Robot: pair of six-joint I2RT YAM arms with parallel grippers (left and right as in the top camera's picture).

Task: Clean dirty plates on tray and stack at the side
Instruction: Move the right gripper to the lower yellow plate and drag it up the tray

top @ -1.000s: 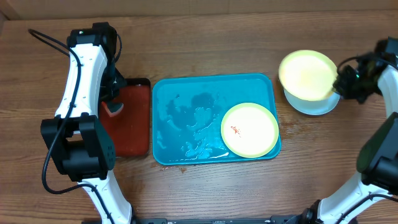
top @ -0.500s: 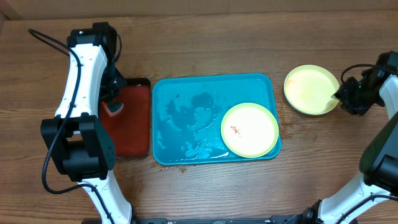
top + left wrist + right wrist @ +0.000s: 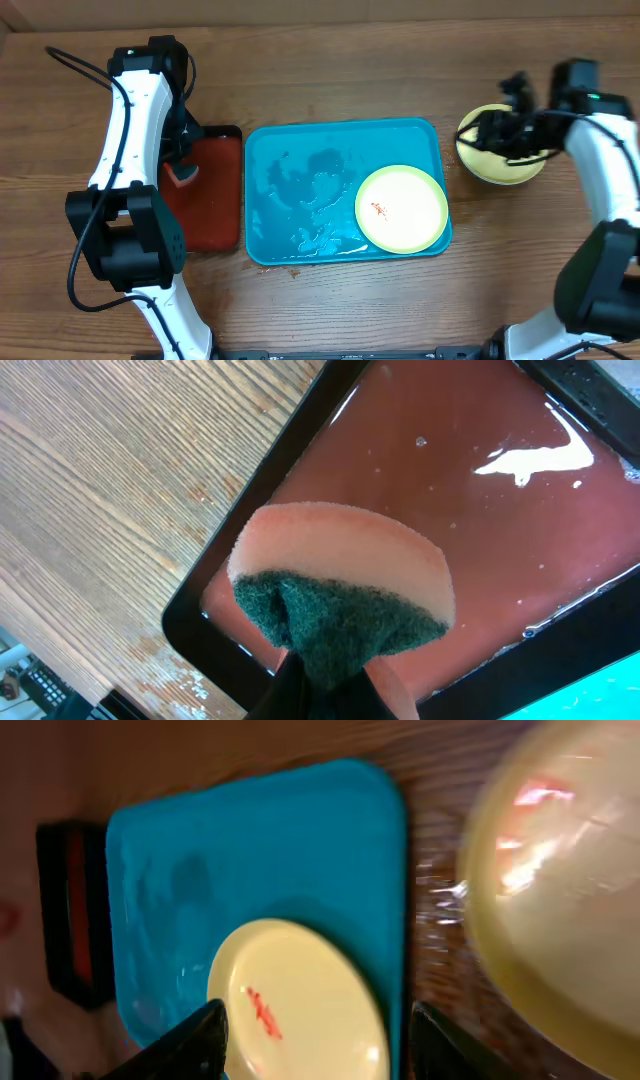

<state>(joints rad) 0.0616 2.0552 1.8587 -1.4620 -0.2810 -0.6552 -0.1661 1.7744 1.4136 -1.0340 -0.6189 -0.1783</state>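
A pale yellow-green plate (image 3: 402, 208) with a red smear lies in the right part of the cyan tray (image 3: 290, 190); it also shows in the right wrist view (image 3: 300, 1005). Another yellow-green plate (image 3: 500, 160) sits on the table right of the tray, large in the right wrist view (image 3: 560, 900). The blue plate is hidden. My right gripper (image 3: 500, 135) is open and empty above that side plate; its fingertips (image 3: 315, 1045) frame the smeared plate. My left gripper (image 3: 325, 695) is shut on a pink sponge with a green scrub side (image 3: 340, 595), above the dark red tray (image 3: 450, 490).
The black-rimmed dark red tray (image 3: 210, 190) lies left of the cyan tray and holds water. The cyan tray's surface is wet. Bare wooden table (image 3: 330, 80) surrounds the trays.
My right gripper lowered the yellow-green plate onto the blue plate at the right, let go, and swung left over it. The left arm has not moved.
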